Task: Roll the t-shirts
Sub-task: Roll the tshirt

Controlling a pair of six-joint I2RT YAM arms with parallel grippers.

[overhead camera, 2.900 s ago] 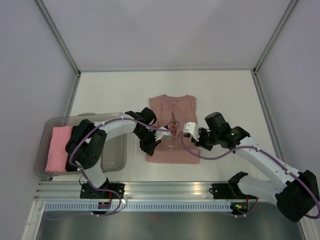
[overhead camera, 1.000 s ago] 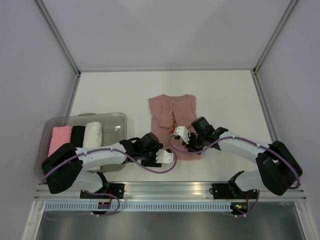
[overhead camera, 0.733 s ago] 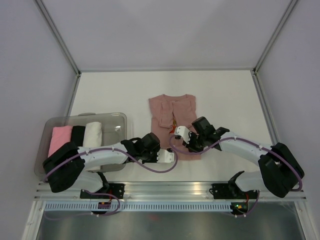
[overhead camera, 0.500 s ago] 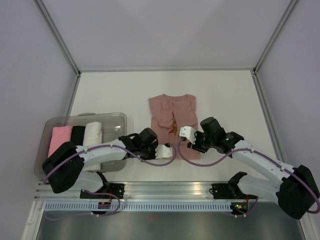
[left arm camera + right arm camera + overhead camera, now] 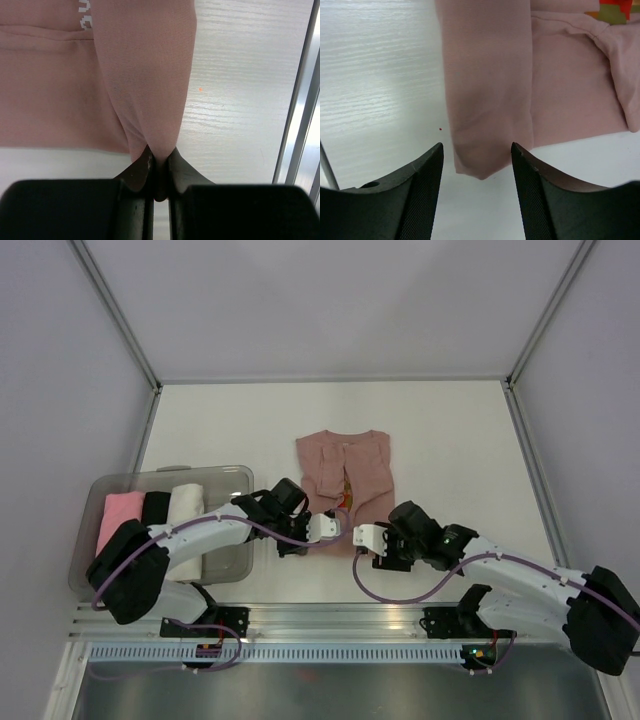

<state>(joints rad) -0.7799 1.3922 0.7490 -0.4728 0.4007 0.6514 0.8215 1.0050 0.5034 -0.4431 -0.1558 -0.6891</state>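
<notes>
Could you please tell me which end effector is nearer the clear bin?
The left end effector, just right of the clear bin; the right end effector lies farther right.

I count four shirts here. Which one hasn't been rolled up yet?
The dusty salmon-pink cloth t-shirt, lying unrolled on the white table. The bright pink roll, black roll and white roll sit in the clear plastic bin.

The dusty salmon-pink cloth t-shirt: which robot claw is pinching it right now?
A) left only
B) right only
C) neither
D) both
A: the left gripper is shut on a fold of the dusty salmon-pink cloth t-shirt, while the right gripper stands open, a shirt corner loose between its fingers.
</notes>
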